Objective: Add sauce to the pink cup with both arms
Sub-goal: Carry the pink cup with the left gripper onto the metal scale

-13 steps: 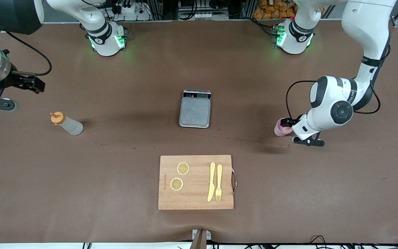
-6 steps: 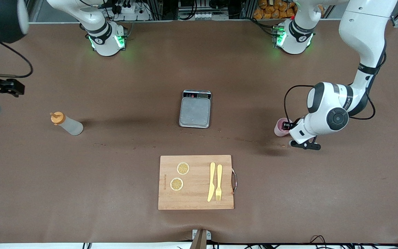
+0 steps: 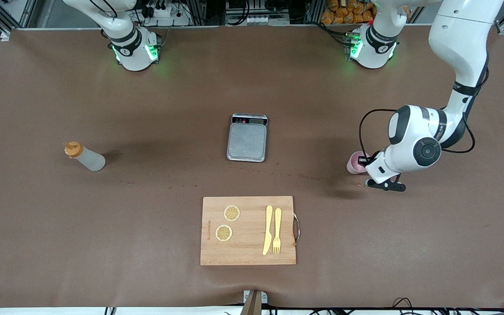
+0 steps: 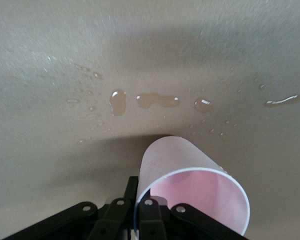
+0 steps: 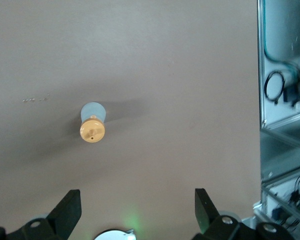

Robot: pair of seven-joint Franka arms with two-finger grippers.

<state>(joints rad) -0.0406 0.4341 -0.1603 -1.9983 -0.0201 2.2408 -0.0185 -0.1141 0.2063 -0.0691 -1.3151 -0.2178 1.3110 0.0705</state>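
Taking the digital kitchen scale at the table's middle as the landmark, the scene runs from the front camera outward. Nearest that camera, and nearer to it than the scale, lies a wooden cutting board with a metal handle on the edge toward the left arm's end. On it are two lemon slices and, beside them, a yellow knife and a yellow fork lying side by side.

Toward the left arm's end from the scale, and slightly nearer the camera, the pink cup stands on the brown table. The left gripper is down at the cup's rim. In the left wrist view the cup sits right against the black fingers, with part of the rim between them, and they are pressed shut on it. Small wet drops lie on the mat just beside the cup.

Toward the right arm's end from the scale, well apart from it, the sauce bottle stands upright with its orange cap on, untouched. The right gripper hangs high over that end of the table, its fingers spread wide apart and empty, with the bottle below it.
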